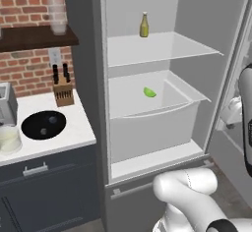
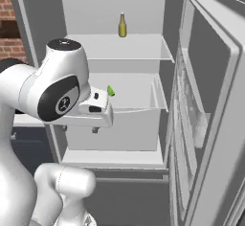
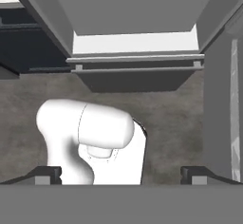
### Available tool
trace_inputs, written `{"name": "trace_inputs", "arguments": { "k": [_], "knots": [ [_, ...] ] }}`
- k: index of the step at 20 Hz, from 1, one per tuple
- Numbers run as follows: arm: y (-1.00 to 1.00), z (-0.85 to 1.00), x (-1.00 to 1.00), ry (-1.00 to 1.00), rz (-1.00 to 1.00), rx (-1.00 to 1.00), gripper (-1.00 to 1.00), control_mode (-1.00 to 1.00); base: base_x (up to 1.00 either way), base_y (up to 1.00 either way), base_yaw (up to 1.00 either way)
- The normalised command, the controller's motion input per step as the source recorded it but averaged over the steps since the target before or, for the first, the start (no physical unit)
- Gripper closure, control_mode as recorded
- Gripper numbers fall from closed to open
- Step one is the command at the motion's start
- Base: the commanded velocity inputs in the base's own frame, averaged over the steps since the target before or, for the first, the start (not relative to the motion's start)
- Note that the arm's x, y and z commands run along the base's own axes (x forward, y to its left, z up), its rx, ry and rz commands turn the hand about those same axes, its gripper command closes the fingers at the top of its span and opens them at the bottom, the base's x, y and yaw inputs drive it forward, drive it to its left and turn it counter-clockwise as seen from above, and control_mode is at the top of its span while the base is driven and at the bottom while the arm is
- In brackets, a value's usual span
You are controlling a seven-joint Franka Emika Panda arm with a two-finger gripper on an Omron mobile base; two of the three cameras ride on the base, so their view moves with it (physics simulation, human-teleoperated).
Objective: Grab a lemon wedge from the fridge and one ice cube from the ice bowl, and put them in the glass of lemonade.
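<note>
Green wedge (image 1: 149, 93) lies on the fridge (image 1: 216, 19) shelf at centre; fingers (image 3: 47, 174) apart, empty; nothing delivered yet.

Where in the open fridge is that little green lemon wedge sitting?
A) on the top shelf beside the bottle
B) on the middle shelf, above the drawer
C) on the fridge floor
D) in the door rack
B: the lemon wedge lies alone on the middle shelf of the fridge, one level below the yellow bottle and above the drawer.
</note>
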Motion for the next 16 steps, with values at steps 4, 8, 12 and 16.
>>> {"name": "trace_inputs", "arguments": {
  "k": [4, 8, 12, 16],
  "knots": [
    [0.0, 0.0, 0.0, 0.0, 0.0, 0.0, -1.0, 1.0, 0.45, 0.0, 0.13],
    [0.0, 0.0, 0.14, 0.0, 0.03, 0.0, -1.0, -1.0, 0.43, 0.0, 0.11],
    [0.02, 0.0, 0.18, 0.0, 0.09, 0.0, -1.0, -1.0, 0.0, 0.0, 0.0],
    [0.21, 0.01, -0.05, -0.02, 0.0, 0.0, -1.0, -1.0, 0.0, 0.0, 0.0]
  ]
}}
